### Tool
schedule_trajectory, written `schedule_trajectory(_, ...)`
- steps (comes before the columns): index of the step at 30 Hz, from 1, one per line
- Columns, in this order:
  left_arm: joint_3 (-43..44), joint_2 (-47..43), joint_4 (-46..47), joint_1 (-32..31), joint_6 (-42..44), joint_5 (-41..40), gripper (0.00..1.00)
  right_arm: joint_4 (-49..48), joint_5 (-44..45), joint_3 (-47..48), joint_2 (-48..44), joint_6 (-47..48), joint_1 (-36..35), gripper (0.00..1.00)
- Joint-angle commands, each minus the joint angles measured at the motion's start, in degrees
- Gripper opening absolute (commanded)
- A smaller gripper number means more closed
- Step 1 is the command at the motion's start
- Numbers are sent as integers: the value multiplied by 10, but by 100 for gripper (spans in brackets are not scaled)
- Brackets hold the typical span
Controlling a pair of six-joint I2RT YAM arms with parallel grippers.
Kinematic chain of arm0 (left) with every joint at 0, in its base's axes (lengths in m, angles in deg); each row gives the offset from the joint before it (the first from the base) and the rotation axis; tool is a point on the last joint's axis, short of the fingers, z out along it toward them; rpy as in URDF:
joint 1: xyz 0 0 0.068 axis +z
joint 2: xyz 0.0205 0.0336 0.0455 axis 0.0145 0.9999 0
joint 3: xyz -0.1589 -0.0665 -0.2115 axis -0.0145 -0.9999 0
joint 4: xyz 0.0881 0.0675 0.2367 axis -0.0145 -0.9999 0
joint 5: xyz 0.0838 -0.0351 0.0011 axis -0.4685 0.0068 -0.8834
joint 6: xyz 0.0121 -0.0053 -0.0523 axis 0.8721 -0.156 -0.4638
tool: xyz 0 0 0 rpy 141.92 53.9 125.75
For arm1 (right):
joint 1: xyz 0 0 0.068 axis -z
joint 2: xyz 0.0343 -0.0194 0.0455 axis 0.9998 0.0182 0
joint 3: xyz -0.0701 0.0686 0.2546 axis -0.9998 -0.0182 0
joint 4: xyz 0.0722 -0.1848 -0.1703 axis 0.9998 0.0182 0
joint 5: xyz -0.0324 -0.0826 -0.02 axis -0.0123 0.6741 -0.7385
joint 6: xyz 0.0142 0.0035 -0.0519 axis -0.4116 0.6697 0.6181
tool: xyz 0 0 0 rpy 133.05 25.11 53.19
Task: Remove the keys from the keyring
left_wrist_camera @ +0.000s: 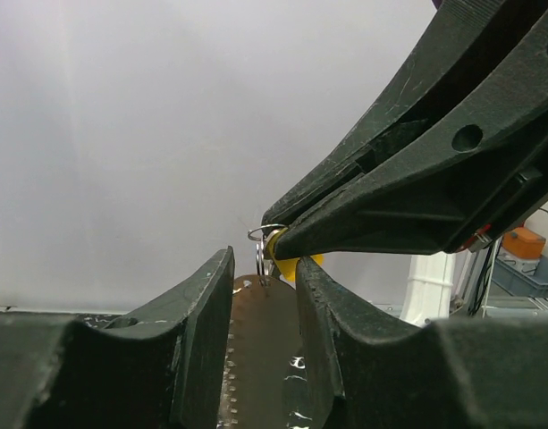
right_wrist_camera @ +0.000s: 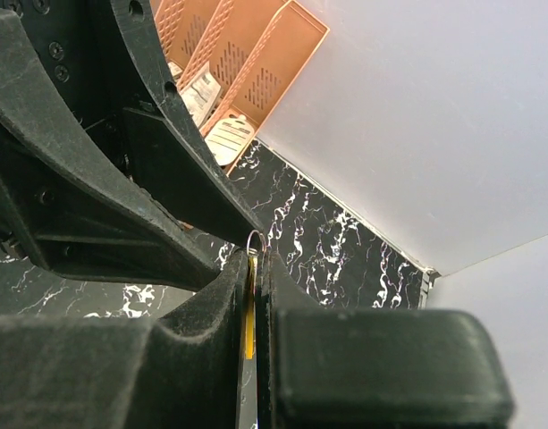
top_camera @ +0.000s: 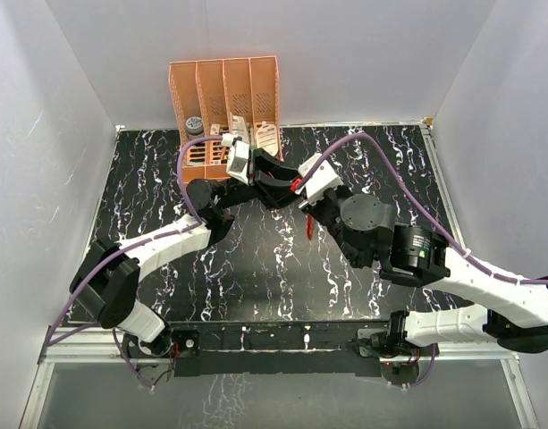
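black table—white walls | right gripper pinching key | left gripper narrow, hold unclear

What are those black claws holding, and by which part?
The right gripper pinches the yellow key by its flat sides, the wire keyring poking out beyond. The left gripper flanks the reddish tag; grip unclear.

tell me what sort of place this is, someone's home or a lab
Probably a lab robot cell, not a home: white panel walls box in a black marbled tabletop, a left arm and right arm are bolted at its near edge, and an orange rack stands at the back.
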Motion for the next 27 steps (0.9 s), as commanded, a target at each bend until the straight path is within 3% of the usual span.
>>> schedule_trajectory(1, 25, -2, 15, -8, 13, 10, 31, -45, -5, 3, -5, -1, 0, 0)
schedule_trajectory(7, 28, 6, 7, -12, 21, 7, 10, -48, -12, 3, -2, -2, 0, 0)
schedule_trajectory(15, 26, 15, 10, -16, 27, -9, 17, -47, -19, 4, -1, -2, 0, 0)
schedule_trajectory(20, 22, 16, 11, -16, 36, -24, 0, -39, -19, 8, -1, -5, 0, 0)
schedule_trajectory(27, 13, -26, -113, -16, 142, -70, 0, -43, -6, 8, -20, -5, 0, 0)
